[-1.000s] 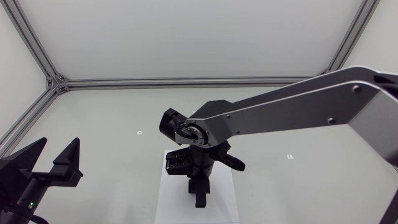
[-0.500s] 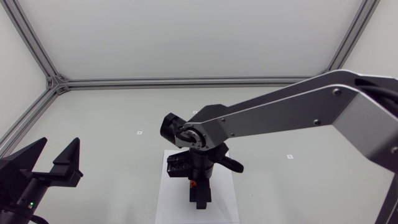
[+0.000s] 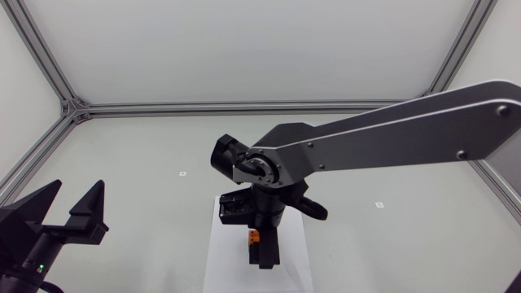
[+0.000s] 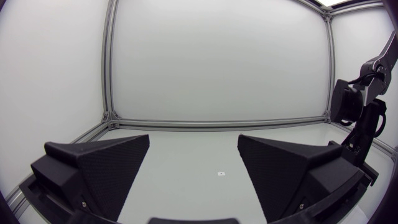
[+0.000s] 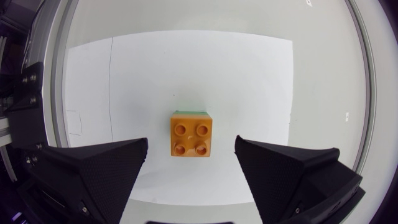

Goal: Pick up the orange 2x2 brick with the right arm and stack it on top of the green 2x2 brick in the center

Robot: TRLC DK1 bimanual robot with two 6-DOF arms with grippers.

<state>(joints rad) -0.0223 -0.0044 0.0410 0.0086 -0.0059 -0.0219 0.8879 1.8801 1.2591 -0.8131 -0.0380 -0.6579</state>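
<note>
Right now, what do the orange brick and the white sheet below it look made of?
Orange brick: likely moulded plastic, smooth with a slight sheen; crisp round studs, even colour. White sheet: probably paper or thin card, matte and flat, with straight edges against the greyer table; which, I can't tell.

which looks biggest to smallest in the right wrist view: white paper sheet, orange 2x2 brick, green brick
1. white rectangular paper sheet
2. orange plastic 2x2 brick
3. green plastic brick: only a thin edge shows past the orange brick covering it, so its real size is unsure
</note>
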